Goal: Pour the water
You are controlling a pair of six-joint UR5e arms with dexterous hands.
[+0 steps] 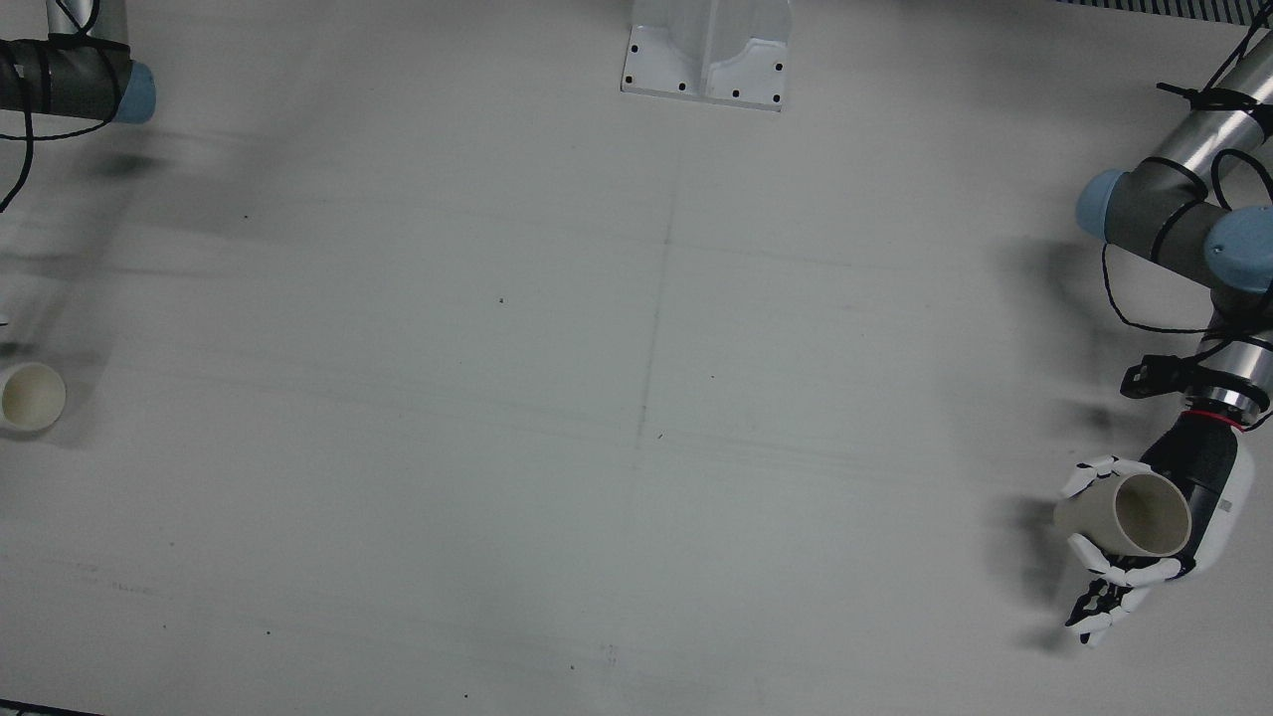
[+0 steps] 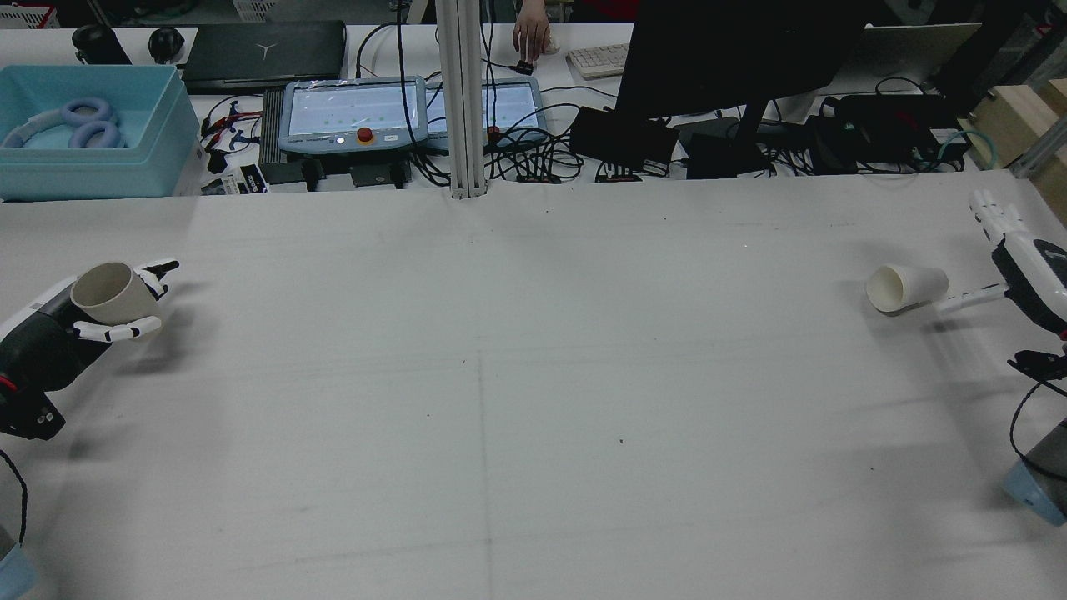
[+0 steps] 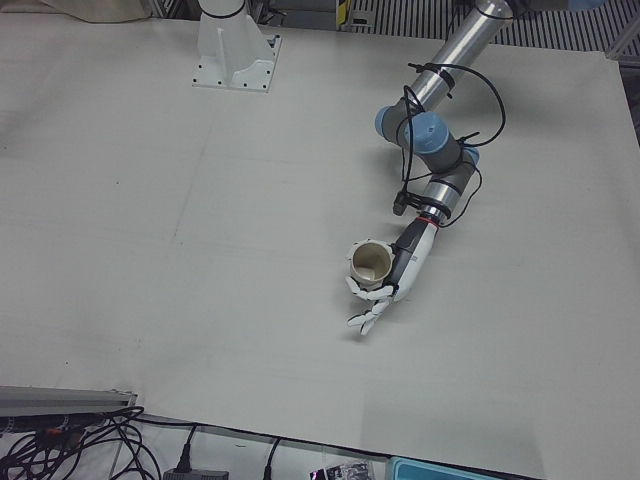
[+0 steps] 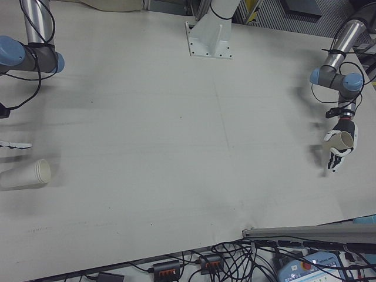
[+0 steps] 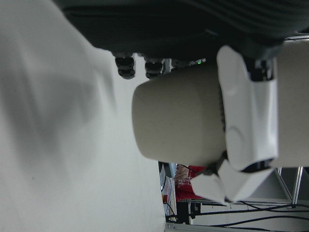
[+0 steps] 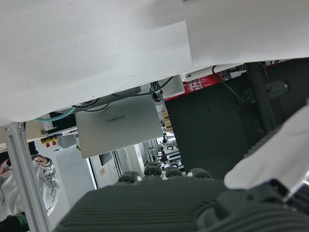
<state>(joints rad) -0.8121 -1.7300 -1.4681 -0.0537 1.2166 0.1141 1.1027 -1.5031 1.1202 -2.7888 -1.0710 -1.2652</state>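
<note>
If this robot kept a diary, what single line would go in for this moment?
left hand: holding beige paper cup | right hand: open beside tipped white paper cup | pour: not started

Robotics lab, teleoperation station. Wide white-covered table with two arms bolted at its edge and a white mounting bracket fixed to it. Behind the table: two teach pendants with red stop buttons, tangled cables, a dark monitor, a keyboard, a closed laptop. Aluminium-profile post rising at the middle. A person's hand at the far desk.
</note>
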